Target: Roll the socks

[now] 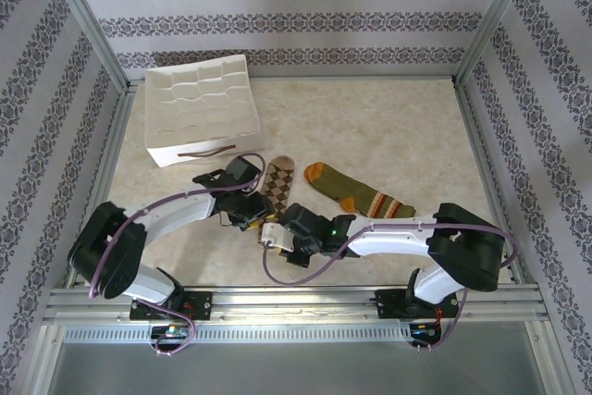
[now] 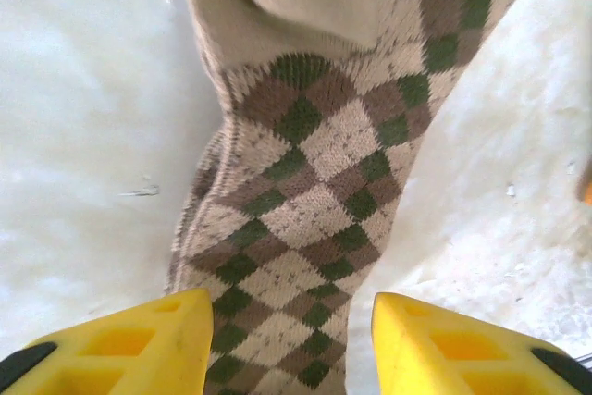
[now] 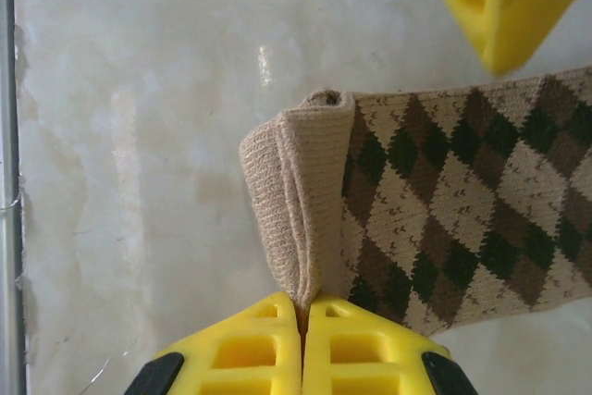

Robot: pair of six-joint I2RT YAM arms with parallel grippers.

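Argyle sock (image 1: pixel 276 184) flat on the bench (image 1: pixel 398 127), just beside the green sock (image 1: pixel 356 193). Pinched its folded cuff (image 3: pixel 296 201) with the right pincer (image 3: pixel 302 307); held the left pincer (image 2: pixel 291 307) spread astride the leg. Seemed at the roll's first turn. Next, probably needed: turning the cuff over again, tightly

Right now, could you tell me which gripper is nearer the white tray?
Left. The left gripper hangs just nearside of the white tray; the right gripper is farther off, shut on the argyle sock.
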